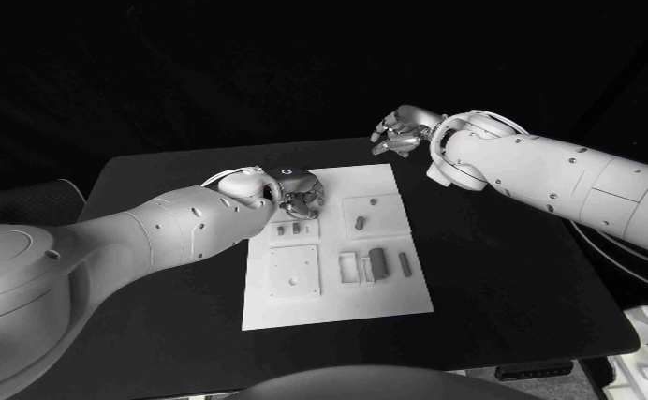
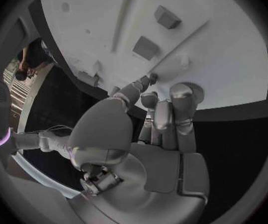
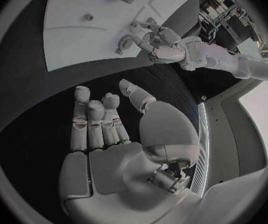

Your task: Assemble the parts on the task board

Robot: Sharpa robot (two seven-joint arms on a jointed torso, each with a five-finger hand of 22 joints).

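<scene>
Robot hand (image 1: 300, 196) over task board (image 1: 338, 302), black table (image 1: 526, 278)

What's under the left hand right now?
The left hand hangs over the task board's far-left corner. Two small parts show just beside it; anything directly beneath is covered.

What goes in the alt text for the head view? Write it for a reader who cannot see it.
The robot's left hand is over the far left corner of the white task board on a black table. The right hand is raised beyond the board's far right corner, holding nothing. Small grey parts lie on the board.
</scene>
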